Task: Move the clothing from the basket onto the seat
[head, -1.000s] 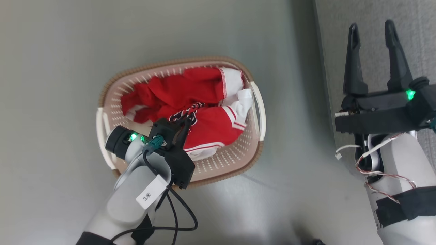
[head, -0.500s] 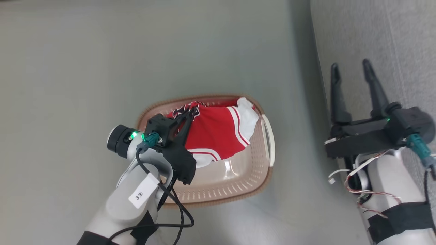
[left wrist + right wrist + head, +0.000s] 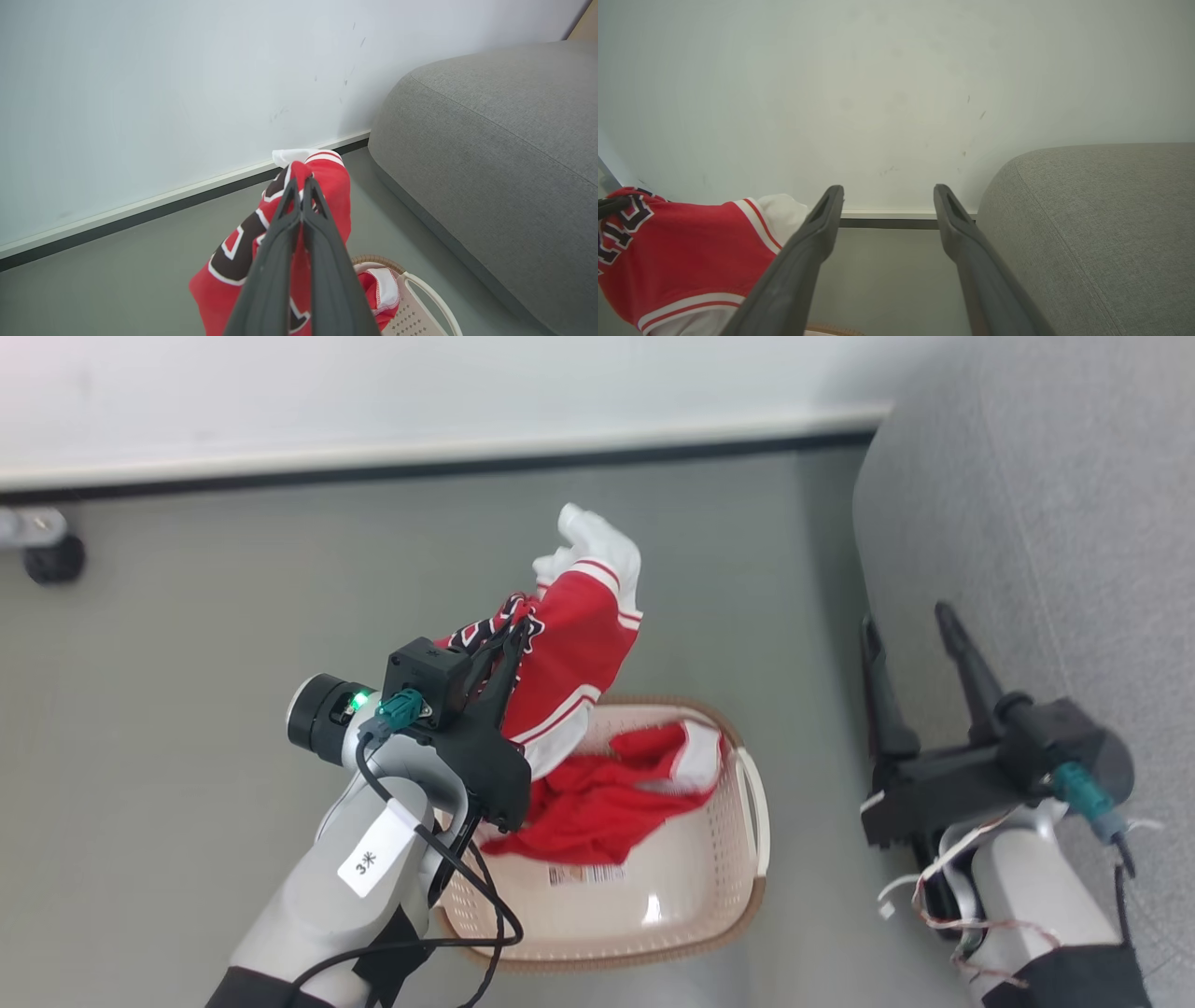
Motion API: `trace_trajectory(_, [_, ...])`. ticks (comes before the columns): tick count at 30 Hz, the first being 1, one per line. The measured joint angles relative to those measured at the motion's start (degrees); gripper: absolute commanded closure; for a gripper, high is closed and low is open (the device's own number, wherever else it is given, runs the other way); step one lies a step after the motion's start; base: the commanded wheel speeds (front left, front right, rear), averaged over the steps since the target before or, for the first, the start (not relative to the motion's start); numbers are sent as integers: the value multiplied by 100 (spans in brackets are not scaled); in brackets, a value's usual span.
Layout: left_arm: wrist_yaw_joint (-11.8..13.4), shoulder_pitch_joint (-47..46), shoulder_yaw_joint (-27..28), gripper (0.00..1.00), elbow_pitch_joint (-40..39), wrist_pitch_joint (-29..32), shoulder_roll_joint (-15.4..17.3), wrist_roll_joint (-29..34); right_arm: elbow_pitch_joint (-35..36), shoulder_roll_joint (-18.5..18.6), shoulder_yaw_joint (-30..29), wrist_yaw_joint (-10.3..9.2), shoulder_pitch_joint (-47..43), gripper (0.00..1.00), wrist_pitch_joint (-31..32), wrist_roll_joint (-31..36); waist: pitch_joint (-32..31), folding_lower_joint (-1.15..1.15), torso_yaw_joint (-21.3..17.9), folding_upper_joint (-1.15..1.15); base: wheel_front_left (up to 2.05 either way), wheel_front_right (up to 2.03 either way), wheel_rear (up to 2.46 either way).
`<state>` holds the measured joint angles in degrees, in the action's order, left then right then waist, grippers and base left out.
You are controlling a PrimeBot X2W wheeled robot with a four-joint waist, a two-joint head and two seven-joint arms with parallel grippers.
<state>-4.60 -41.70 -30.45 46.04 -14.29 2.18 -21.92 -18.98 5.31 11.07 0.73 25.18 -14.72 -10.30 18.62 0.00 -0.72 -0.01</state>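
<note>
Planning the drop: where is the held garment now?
The garment hangs left of centre in head view, pinched by the left gripper above the basket.

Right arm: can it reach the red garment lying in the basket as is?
Probably yes. The right gripper, jaws open and empty, sits beside the basket, and the red garment lies uncovered inside. The left gripper holds the other garment up, clear of that path.

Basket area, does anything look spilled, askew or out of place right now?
Nothing is spilled. One red garment hangs bunched from the shut left gripper above the basket. A second garment lies crumpled inside, its white edge up near the rim.
</note>
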Motion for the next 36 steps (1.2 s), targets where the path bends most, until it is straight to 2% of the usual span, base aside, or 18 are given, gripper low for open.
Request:
trace_trajectory(9, [-54, 104, 34, 100, 12, -1, 12, -22, -358, -88, 158, 37, -381, 0, 0, -35, -780, -1, 94, 0, 0, 0, 0])
trace_trajectory(21, [-104, 453, -46, 100, -98, -1, 26, -31, -546, -148, 583, 240, -875, 0, 1, -70, -1754, -1, 152, 0, 0, 0, 0])
trace_trajectory(27, [-145, 483, -121, 100, -363, -1, 27, -31, -638, -159, 969, 390, -933, 0, 1, -24, -2065, 0, 195, 0, 0, 0, 0])
trace_trajectory(36, [-146, 585, -238, 100, -702, 7, 29, -30, -1016, -177, 1359, 534, -615, 0, 1, 9, -2164, 0, 251, 1, 0, 0, 0])
